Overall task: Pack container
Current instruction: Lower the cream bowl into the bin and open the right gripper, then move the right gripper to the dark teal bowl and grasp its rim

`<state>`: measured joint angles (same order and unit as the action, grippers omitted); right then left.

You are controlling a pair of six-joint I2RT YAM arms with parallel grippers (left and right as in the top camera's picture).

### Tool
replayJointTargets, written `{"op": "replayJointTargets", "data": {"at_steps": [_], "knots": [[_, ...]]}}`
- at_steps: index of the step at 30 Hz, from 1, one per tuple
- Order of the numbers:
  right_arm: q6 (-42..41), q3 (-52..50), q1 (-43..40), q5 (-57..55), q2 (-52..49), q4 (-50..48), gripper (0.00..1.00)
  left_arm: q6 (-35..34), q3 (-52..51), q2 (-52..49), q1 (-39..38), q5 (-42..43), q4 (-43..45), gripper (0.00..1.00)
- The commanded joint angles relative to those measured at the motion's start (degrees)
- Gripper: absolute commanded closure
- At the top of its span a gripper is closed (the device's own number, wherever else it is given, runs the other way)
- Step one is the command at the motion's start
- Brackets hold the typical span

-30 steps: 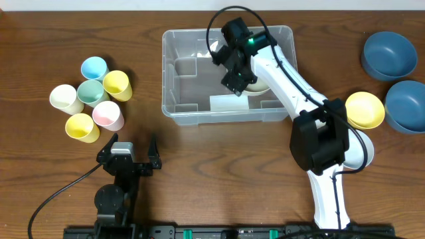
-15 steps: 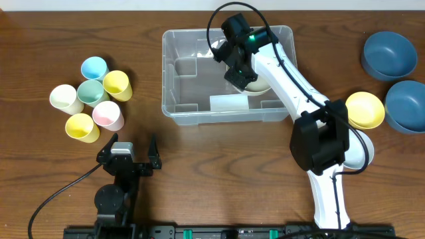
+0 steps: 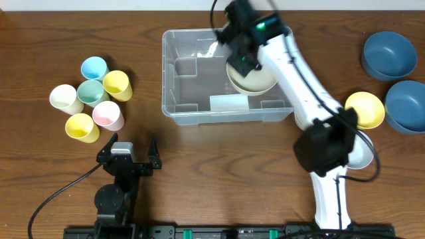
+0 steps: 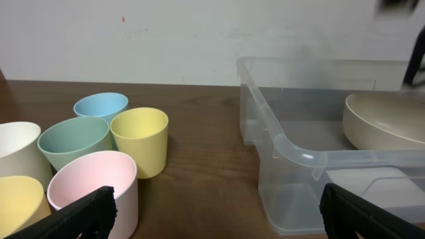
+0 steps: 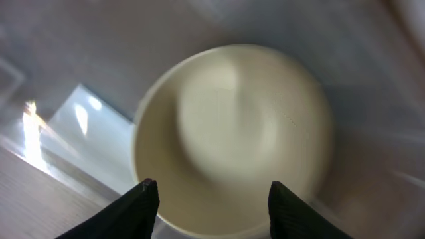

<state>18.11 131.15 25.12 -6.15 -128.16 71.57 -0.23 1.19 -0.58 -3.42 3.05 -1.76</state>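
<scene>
The clear plastic container (image 3: 192, 106) stands at the table's middle back, with a white label (image 3: 228, 103) on its front wall. A cream bowl (image 3: 252, 81) lies inside it at the right end. My right gripper (image 3: 240, 41) is open and empty above the bowl, at the container's back right. The right wrist view looks down on the bowl (image 5: 236, 136) between the open fingers (image 5: 211, 196). My left gripper (image 3: 127, 151) is open and empty near the front left. The left wrist view shows the container (image 4: 292, 149) and the bowl (image 4: 388, 119).
Several pastel cups (image 3: 93, 99) stand in a cluster at the left, also in the left wrist view (image 4: 93, 153). At the right are two blue bowls (image 3: 389, 54) (image 3: 406, 106), a yellow bowl (image 3: 366, 109) and a white one partly under the right arm.
My right gripper has risen and moved toward the container's back right, still over the cream bowl, which now shows more fully. The left arm has not moved.
</scene>
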Motion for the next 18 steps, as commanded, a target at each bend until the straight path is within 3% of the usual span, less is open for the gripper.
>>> {"op": "replayJointTargets", "data": {"at_steps": [1, 8, 18], "knots": [[-6.78, 6.01, -5.88, -1.18, 6.40, 1.60, 0.43, -0.68, -0.96, 0.35, 0.24, -0.02, -2.03, 0.02], [-17.62, 7.06, -20.46, -1.01, 7.67, 4.22, 0.42, -0.68, -0.96, 0.35, 0.24, -0.02, -2.03, 0.02], [-18.88, 4.68, -34.38, 2.36, 3.23, 3.89, 0.46, -0.68, -0.96, 0.35, 0.24, -0.02, -2.03, 0.02]]}}
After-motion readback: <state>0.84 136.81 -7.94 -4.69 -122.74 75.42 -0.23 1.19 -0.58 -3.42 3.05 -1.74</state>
